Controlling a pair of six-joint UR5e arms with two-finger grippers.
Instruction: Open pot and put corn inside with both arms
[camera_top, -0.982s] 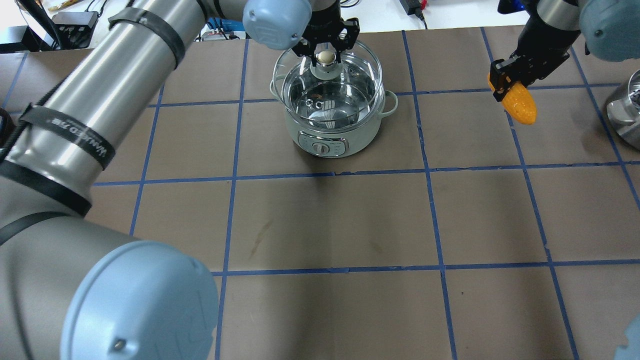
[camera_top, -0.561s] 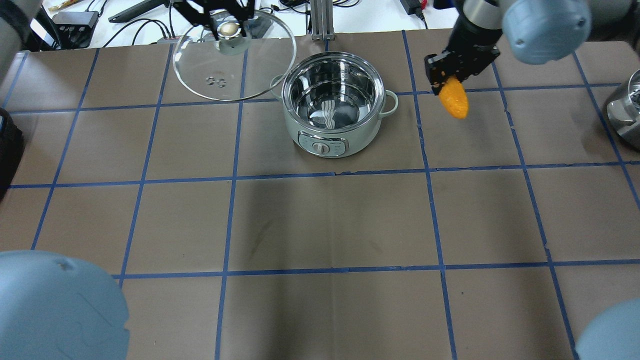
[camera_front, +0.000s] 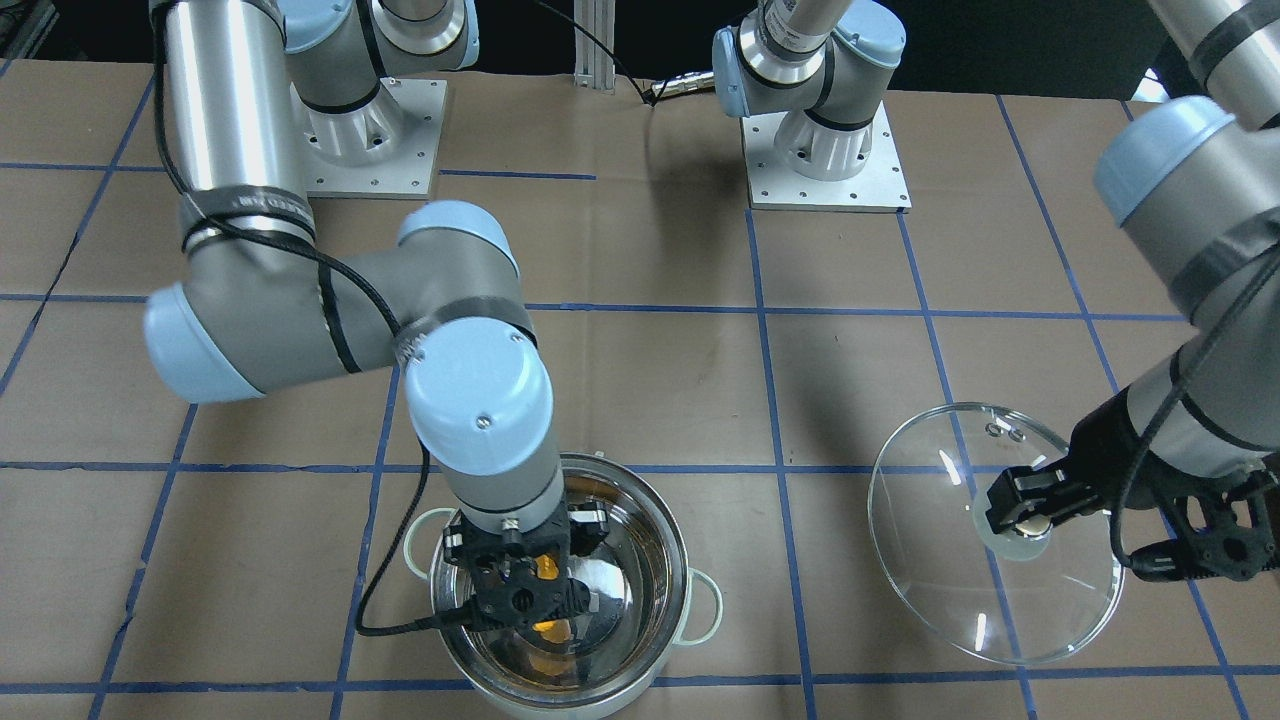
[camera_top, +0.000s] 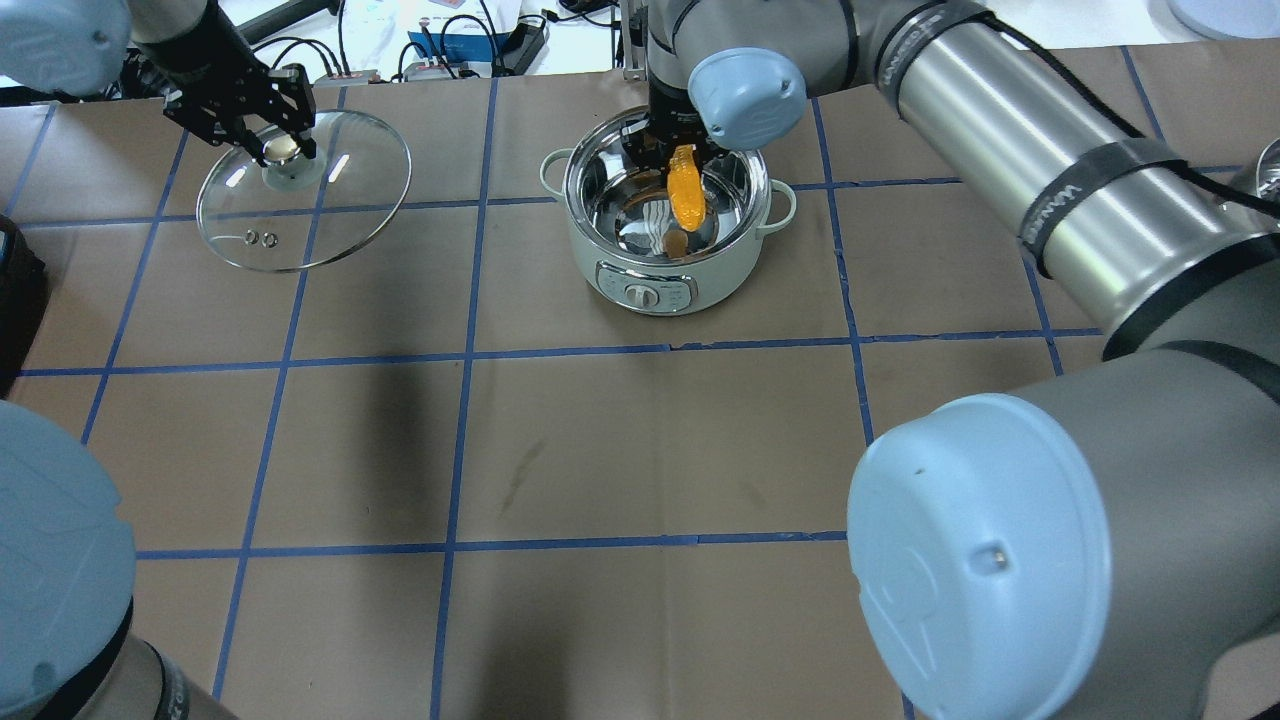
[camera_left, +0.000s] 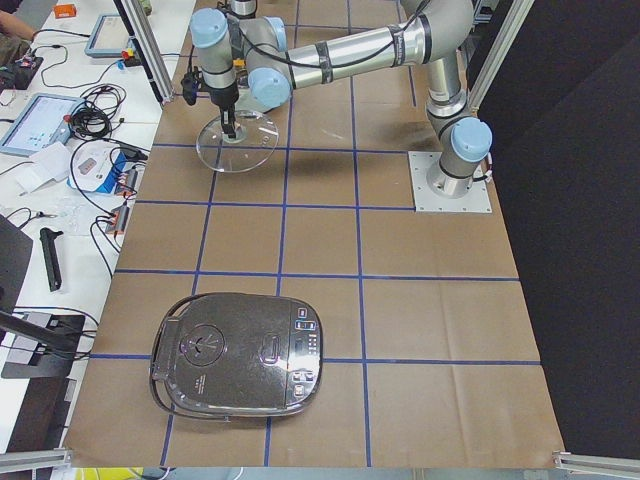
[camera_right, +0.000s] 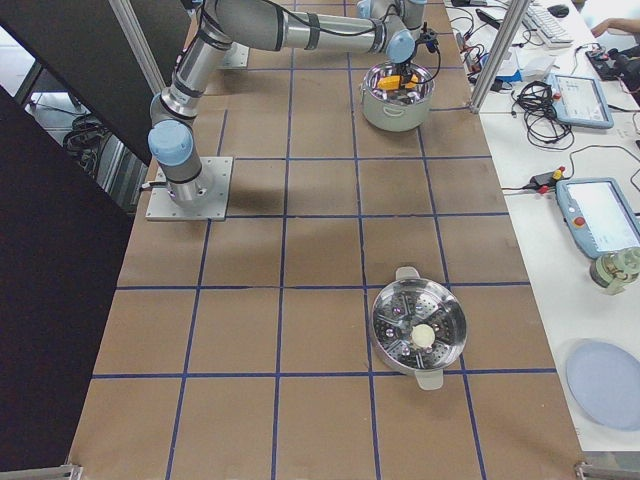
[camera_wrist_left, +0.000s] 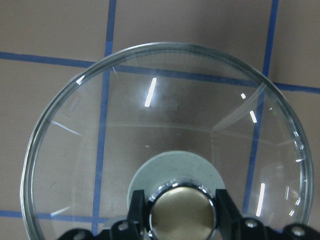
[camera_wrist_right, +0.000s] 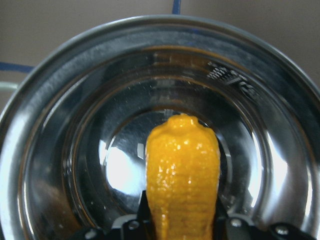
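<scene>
The pale green pot (camera_top: 655, 275) with a steel bowl stands open at the table's far middle. My right gripper (camera_top: 678, 152) is shut on the orange corn cob (camera_top: 688, 198) and holds it tip-down inside the pot's mouth. In the right wrist view the corn (camera_wrist_right: 182, 170) hangs over the pot's floor (camera_wrist_right: 120, 170). My left gripper (camera_top: 283, 150) is shut on the knob (camera_wrist_left: 181, 214) of the glass lid (camera_top: 300, 225). It holds the lid about level and well above the table, left of the pot. The lid's rim is clear of the table.
A dark rice cooker (camera_left: 240, 355) sits near the table's left end. A steel steamer pot (camera_right: 418, 328) sits near the right end and shows at the overhead view's right edge (camera_top: 1262, 195). Cables and tablets lie beyond the far edge.
My left gripper has carried the lid further left. My right arm has swung left, bringing the corn from beside the pot into its mouth.
</scene>
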